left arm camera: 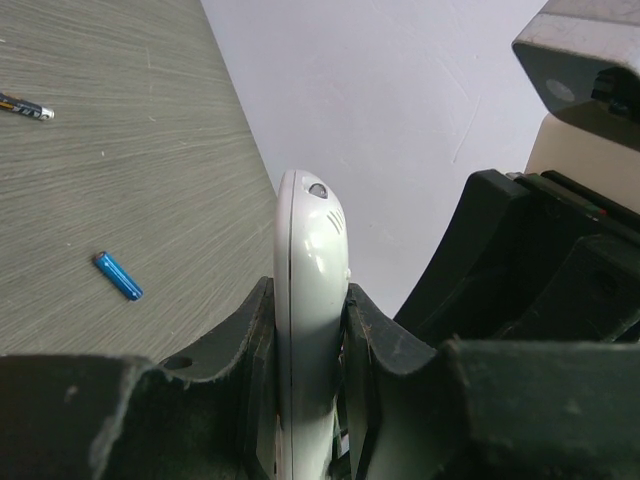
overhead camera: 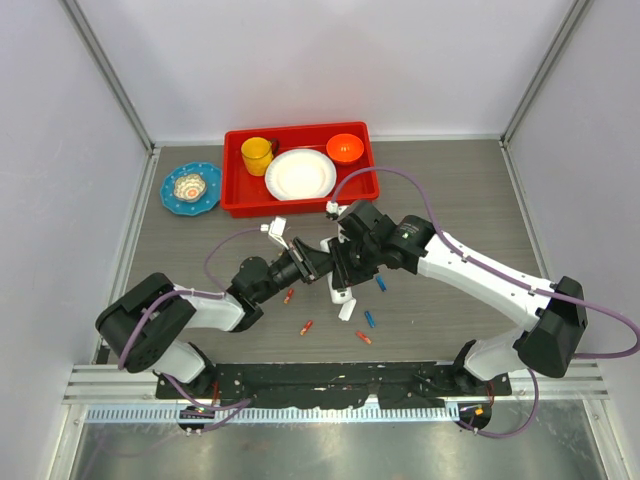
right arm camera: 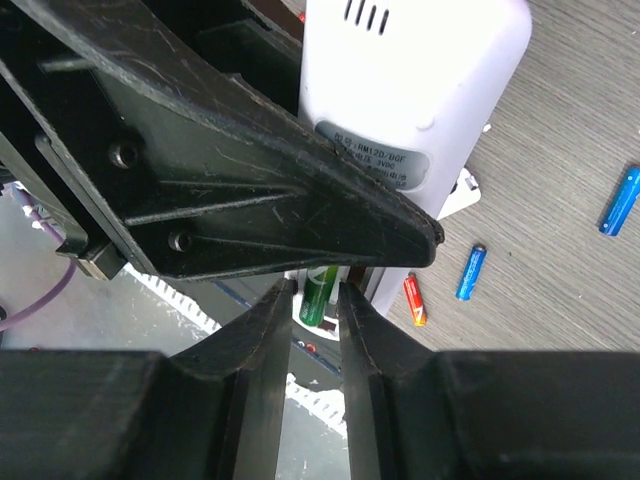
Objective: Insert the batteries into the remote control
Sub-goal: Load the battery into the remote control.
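Note:
My left gripper [overhead camera: 318,262] [left arm camera: 308,295] is shut on the white remote control [left arm camera: 310,300], holding it edge-on above the table. In the right wrist view the remote's back [right arm camera: 415,100] shows with its label. My right gripper [overhead camera: 346,268] [right arm camera: 317,290] is opening around a green battery [right arm camera: 320,290], right at the lower end of the remote's back. In the top view the remote is mostly hidden between the two grippers. Loose batteries lie on the table: orange-red ones [overhead camera: 289,296] [overhead camera: 306,327] [overhead camera: 363,337] and blue ones [overhead camera: 381,284] [overhead camera: 369,319] [left arm camera: 118,276].
A small white cover piece [overhead camera: 345,304] lies on the table under the grippers. A red tray [overhead camera: 232,175] at the back holds a yellow cup [overhead camera: 257,155], a white plate [overhead camera: 300,174] and an orange bowl [overhead camera: 344,148]. A blue patterned dish [overhead camera: 191,187] sits left of it.

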Motion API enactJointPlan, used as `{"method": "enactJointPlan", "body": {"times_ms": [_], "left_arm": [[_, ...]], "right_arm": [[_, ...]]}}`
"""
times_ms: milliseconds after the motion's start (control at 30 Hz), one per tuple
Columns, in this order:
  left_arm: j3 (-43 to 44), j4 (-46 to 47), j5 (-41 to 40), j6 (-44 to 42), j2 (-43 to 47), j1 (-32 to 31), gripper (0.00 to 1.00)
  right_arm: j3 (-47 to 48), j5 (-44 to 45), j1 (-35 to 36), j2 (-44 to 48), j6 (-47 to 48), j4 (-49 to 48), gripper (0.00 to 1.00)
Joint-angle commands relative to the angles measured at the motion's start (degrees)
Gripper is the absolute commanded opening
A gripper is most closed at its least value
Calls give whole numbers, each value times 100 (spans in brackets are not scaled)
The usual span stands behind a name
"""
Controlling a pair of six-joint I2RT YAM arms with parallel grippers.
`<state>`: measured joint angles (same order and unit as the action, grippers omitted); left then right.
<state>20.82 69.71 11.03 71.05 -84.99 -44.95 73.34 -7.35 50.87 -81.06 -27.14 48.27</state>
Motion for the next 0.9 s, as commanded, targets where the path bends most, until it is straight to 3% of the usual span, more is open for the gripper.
{"method": "enactJointPlan", "body": {"times_ms": [0, 433, 867], "left_arm": [[133, 1888, 453, 146, 26, -234, 0], [124, 1888, 427, 129, 0, -234, 0], [-69, 1853, 321, 32, 97, 38, 0]], "right_arm": [[66, 305, -42, 2, 33, -811, 33], [-22, 270, -34, 143, 129, -705, 35], [66, 305, -42, 441, 490, 42, 37]]}}
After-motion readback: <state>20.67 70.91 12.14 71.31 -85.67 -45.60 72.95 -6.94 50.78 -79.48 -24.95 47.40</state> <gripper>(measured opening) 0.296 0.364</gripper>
